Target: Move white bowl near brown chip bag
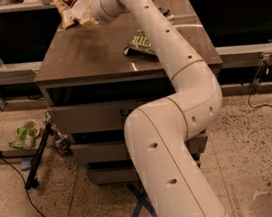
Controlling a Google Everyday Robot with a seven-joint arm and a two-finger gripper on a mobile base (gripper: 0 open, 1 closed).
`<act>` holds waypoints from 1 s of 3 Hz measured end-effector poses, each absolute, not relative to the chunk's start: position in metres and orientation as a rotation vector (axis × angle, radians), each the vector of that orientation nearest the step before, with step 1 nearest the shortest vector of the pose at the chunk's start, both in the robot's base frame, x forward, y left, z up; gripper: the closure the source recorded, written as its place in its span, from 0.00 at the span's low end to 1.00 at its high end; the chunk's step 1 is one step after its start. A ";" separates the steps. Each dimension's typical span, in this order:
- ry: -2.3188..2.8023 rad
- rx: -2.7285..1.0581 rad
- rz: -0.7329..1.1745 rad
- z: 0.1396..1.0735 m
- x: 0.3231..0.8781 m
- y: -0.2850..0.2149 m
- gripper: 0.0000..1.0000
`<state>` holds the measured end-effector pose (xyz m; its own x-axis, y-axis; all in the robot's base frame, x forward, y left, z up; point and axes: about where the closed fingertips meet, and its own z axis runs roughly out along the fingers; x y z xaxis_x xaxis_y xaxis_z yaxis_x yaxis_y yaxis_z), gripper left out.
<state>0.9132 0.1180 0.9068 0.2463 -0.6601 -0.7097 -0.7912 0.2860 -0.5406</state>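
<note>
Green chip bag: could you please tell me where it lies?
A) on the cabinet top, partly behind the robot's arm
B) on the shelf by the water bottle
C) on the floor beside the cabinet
A: the green chip bag lies on the cabinet top, partly hidden by the arm; the gripper is at the far left corner by the brown chip bag.

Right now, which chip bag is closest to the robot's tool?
The brown bag at the table's far corner; the tool sits right beside it. The green bag lies farther away, nearer the table's middle, partly behind the arm.
</note>
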 end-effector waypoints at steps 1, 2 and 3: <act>1.419 -1.442 0.178 0.894 0.915 0.142 1.00; 1.446 -1.432 0.151 0.880 0.926 0.158 0.96; 1.465 -1.423 0.136 0.875 0.930 0.165 0.76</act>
